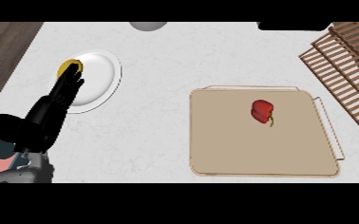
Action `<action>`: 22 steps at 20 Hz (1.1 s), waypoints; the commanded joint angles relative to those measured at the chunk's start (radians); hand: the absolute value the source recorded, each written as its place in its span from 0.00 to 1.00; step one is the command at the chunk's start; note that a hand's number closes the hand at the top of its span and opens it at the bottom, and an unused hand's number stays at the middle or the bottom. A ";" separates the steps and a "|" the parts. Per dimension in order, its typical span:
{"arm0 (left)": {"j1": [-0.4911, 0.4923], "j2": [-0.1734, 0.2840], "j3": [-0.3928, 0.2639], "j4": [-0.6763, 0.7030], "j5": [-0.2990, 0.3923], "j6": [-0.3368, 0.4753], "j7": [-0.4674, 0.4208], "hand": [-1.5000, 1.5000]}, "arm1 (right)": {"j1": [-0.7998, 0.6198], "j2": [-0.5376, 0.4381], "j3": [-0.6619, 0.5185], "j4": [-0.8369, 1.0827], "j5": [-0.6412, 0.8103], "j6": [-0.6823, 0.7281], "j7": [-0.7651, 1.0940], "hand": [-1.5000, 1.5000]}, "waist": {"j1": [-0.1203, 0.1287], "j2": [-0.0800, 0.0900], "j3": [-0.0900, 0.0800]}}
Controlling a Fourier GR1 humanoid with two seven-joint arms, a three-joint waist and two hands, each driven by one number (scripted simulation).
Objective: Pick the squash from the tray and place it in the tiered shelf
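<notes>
A small red vegetable (262, 110) with a short greenish stem, looking like a pepper, lies on the tan tray (238, 147) at the right, a little above the tray's middle. The wooden slatted tiered shelf (336, 66) stands at the far right edge, just beyond the tray's upper right corner. My left hand (52, 107) shows at the left, well apart from the tray. Its fingers are straight and lie over the left rim of a white plate (98, 78). It holds nothing. My right hand shows nowhere.
A small yellow item (68, 66) sits at the plate's upper left rim, just past my fingertips. A grey round object (147, 25) and a dark object (294, 26) lie at the counter's far edge. The counter ends at dark wood (14, 42) on the left.
</notes>
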 commanded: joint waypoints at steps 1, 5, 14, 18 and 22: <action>0.017 -0.004 0.008 -0.007 0.016 -0.008 -0.010 0.50 | -0.028 0.036 -0.002 -0.041 -0.007 0.101 0.220 0.00 | 0.000 -0.005 0.001; -0.012 -0.034 -0.017 0.000 -0.024 0.032 0.006 0.50 | -0.098 0.008 0.042 -0.135 0.016 0.110 0.157 0.00 | -0.011 -0.007 0.001; -0.031 0.004 0.020 0.035 0.010 -0.010 -0.002 0.50 | -0.182 0.019 0.063 -0.354 0.032 -0.115 0.180 0.00 | -0.001 0.002 0.001; 0.021 -0.020 -0.009 0.005 -0.011 0.000 -0.019 0.50 | -0.215 0.005 0.060 -0.466 0.054 -0.139 0.244 0.00 | -0.003 -0.006 0.001; 0.009 0.005 0.015 -0.012 0.012 -0.013 0.018 0.50 | -0.264 0.017 0.035 -0.623 0.063 -0.199 0.322 0.00 | -0.007 -0.016 0.001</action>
